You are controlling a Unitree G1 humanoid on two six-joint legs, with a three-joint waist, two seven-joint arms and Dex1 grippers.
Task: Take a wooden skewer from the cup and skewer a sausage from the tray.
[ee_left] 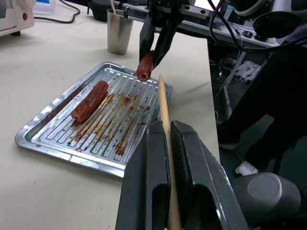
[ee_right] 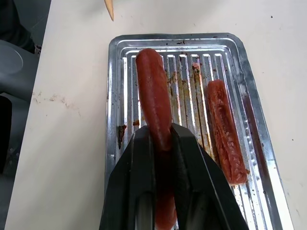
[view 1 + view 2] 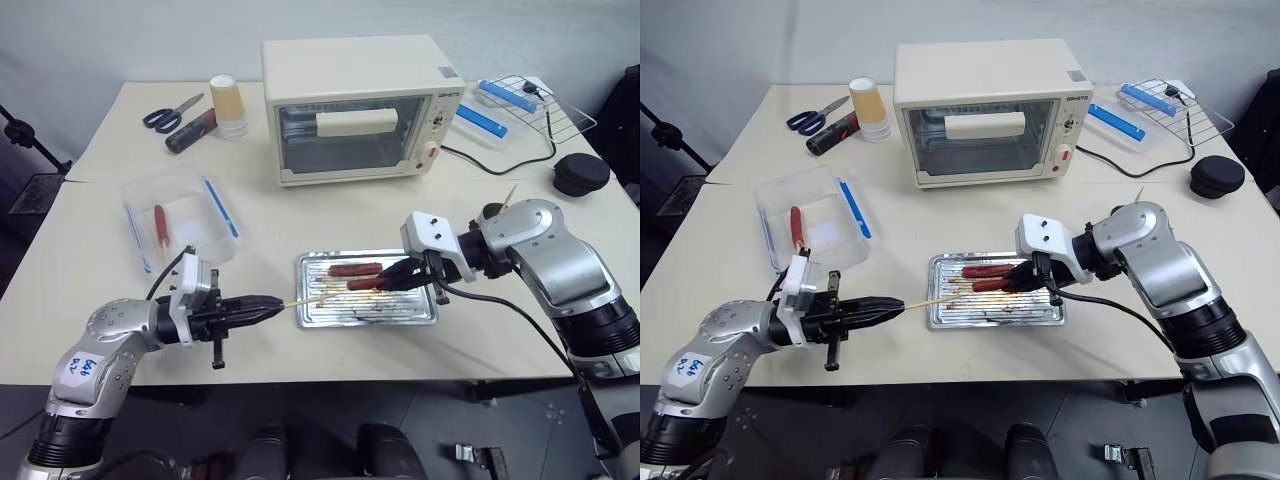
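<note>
Left fingers (image 3: 268, 309) are clamped on the wooden skewer (image 3: 303, 299), tip aimed at the sausage (image 2: 154, 108) gripped in the right fingers (image 3: 385, 281) above the tray (image 3: 420, 316), presenting its end for piercing.

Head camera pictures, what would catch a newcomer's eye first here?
Two hands face each other over a silver tray at the table's front edge. The left hand is shut on a wooden skewer aimed level at the sausage that the right hand grips above the tray. A second sausage lies on the tray, and a cream toaster oven stands behind it.
</note>
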